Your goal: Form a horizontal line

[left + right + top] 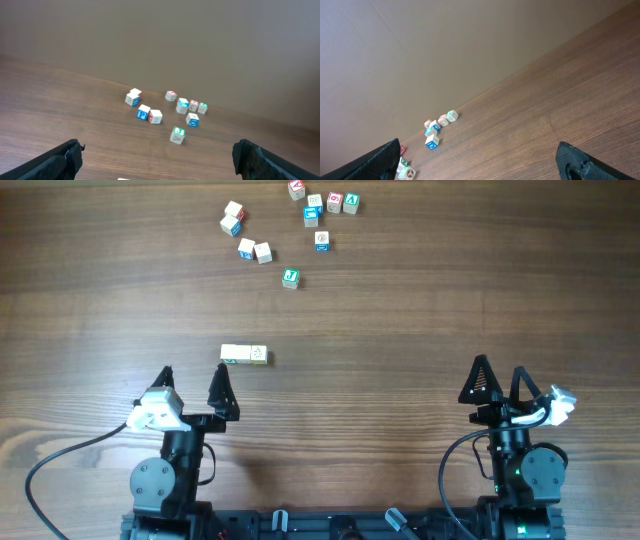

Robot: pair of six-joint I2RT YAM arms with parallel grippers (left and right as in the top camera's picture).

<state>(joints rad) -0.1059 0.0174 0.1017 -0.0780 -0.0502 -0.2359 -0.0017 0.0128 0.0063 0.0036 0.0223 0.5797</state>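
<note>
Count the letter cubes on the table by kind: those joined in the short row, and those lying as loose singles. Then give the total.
Cubes in the horizontal line: 3
Loose single cubes: 11
Total: 14 cubes

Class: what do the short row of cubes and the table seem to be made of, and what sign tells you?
The row looks like white plastic or white-painted blocks, matte, with faint green marks. The table looks like dark wood or wood-look laminate: long grain streaks show.
</note>
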